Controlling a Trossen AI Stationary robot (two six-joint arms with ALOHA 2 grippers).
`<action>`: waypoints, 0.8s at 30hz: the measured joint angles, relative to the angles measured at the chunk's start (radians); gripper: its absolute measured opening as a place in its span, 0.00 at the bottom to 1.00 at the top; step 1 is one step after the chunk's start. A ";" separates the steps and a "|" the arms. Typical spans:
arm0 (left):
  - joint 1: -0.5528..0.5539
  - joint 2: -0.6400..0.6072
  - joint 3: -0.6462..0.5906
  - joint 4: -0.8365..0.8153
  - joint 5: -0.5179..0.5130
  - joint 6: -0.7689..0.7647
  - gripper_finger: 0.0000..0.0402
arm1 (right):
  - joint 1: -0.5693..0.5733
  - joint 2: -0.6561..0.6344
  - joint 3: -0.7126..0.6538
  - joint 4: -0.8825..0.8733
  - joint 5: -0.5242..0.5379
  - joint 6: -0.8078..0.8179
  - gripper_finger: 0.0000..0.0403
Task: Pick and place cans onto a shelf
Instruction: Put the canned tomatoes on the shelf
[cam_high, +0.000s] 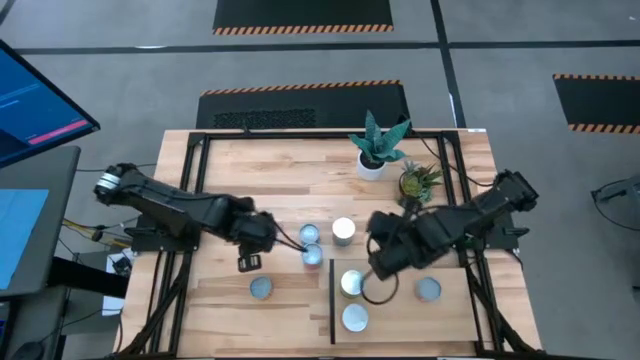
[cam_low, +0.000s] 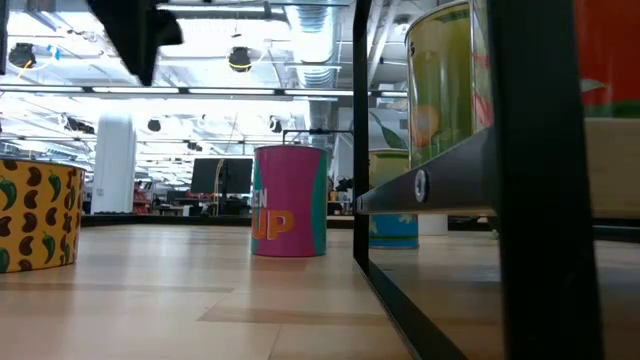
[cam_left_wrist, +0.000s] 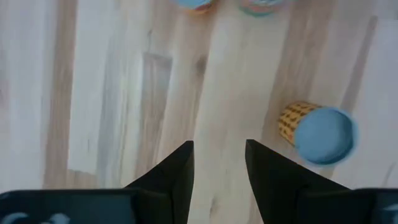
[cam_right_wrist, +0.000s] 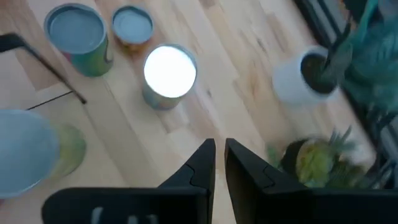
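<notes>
Three cans stand close together at the table's middle: a blue-topped one (cam_high: 310, 234), a reddish one (cam_high: 313, 255) and a bright white-topped one (cam_high: 343, 230). A yellow-labelled can (cam_high: 261, 288) stands nearer the front and also shows in the left wrist view (cam_left_wrist: 320, 134). Three more cans (cam_high: 351, 282) (cam_high: 355, 318) (cam_high: 428, 290) stand on the light-wood shelf (cam_high: 400, 318). My left gripper (cam_high: 272, 240) is open and empty above the bare table, left of the middle cans. My right gripper (cam_high: 378, 240) is shut and empty, just right of the white-topped can (cam_right_wrist: 169, 71).
A white plant pot (cam_high: 371, 165) and a small spiky plant (cam_high: 418, 180) stand at the far side, close to my right arm. The shelf's black strip (cam_high: 332, 300) runs along its left edge. Bare tabletop lies at the far left and the near left.
</notes>
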 joint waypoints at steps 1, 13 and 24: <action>-0.012 -0.028 -0.037 0.020 -0.008 -0.038 0.33 | -0.021 0.000 0.000 0.020 -0.001 -0.048 0.15; -0.116 -0.269 -0.394 0.350 -0.047 -0.377 0.33 | -0.349 0.001 -0.174 0.488 -0.433 -0.626 0.15; -0.149 -0.271 -0.405 0.346 -0.113 -0.392 0.33 | -0.524 0.001 -0.315 0.663 -0.663 -0.677 0.22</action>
